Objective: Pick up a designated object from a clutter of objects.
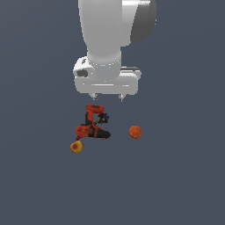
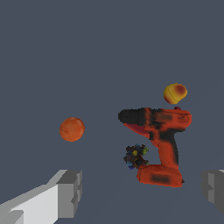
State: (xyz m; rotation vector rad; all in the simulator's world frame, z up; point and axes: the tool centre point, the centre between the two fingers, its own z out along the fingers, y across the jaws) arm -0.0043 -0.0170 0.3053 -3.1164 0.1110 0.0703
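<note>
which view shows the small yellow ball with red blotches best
The wrist view: the small yellow ball with red blotches appears larger there, just beyond the red-and-black power drill. The exterior view shows the ball tiny, near the drill's base.

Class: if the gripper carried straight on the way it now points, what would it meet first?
Probably the power drill, which lies between the open fingers in the wrist view. The gripper hangs above it; exact depth is unclear.
</note>
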